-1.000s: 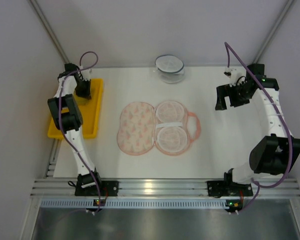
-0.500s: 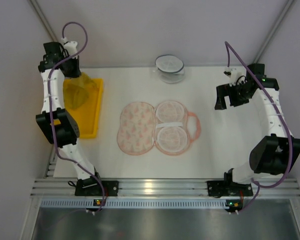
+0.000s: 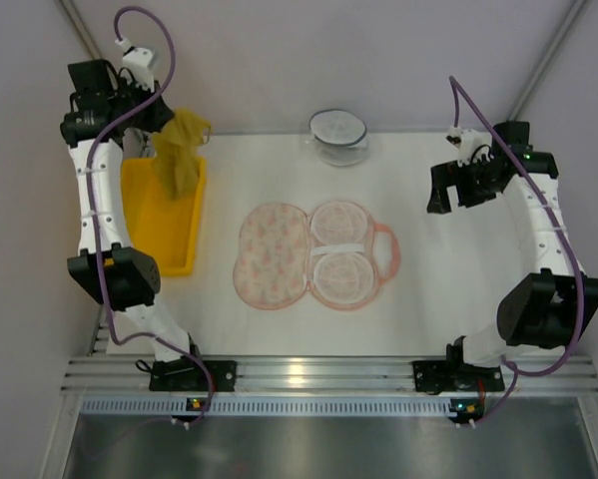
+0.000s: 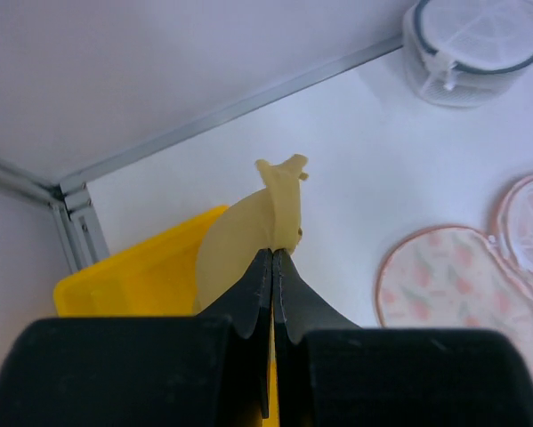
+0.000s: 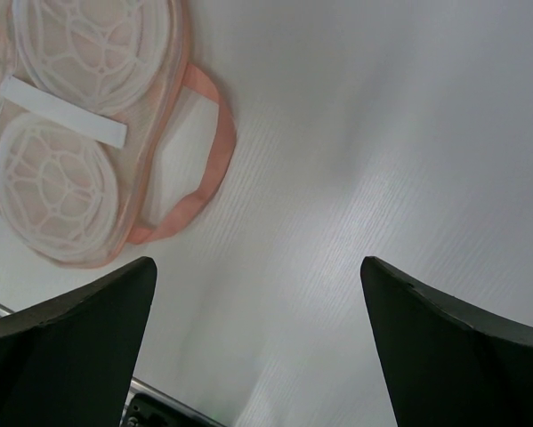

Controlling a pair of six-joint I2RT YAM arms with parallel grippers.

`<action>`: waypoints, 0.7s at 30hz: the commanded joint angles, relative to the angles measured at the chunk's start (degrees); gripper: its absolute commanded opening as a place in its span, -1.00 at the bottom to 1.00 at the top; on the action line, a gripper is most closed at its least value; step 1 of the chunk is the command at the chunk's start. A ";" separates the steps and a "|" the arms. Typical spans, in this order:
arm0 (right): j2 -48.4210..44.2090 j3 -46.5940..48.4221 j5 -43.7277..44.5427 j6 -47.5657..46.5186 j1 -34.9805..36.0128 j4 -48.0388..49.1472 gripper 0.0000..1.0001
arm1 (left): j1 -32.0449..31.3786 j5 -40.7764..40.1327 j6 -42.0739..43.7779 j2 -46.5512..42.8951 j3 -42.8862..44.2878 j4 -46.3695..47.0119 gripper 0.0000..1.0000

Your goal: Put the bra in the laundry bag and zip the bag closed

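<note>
while above the tray (image 3: 164, 239), bra (image 3: 179, 160) tight in left gripper (image 4: 273, 258), right gripper (image 5: 257, 267) agape

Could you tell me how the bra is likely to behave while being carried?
Probably floppy: the bra hangs limp from the left gripper, its fingers shut on it. Likely light, since a thin pinch holds it. It may swing when carried.

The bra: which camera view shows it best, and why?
Top external: the whole bra hangs in view. Left wrist shows only a fold pinched by the left gripper, jaws shut; right wrist shows none.
</note>
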 commanded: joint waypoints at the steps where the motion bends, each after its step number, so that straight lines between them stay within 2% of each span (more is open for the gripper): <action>1: -0.06 3.56 -1.37 0.67 1.19 2.16 0.99 | -3.97 4.58 2.47 -7.42 3.10 1.47 -1.00; 5: 0.38 4.87 -1.28 1.29 1.54 2.51 0.99 | -11.43 2.90 5.82 -11.81 1.52 1.56 -1.00; 11: 0.03 4.53 -1.11 2.34 1.72 3.21 0.99 | -18.65 5.27 6.08 -17.26 -4.80 1.56 -1.00; 21: -3.49 -0.57 0.12 1.47 1.81 3.21 0.99 | -31.03 17.66 -3.65 -23.42 -22.09 2.26 -1.00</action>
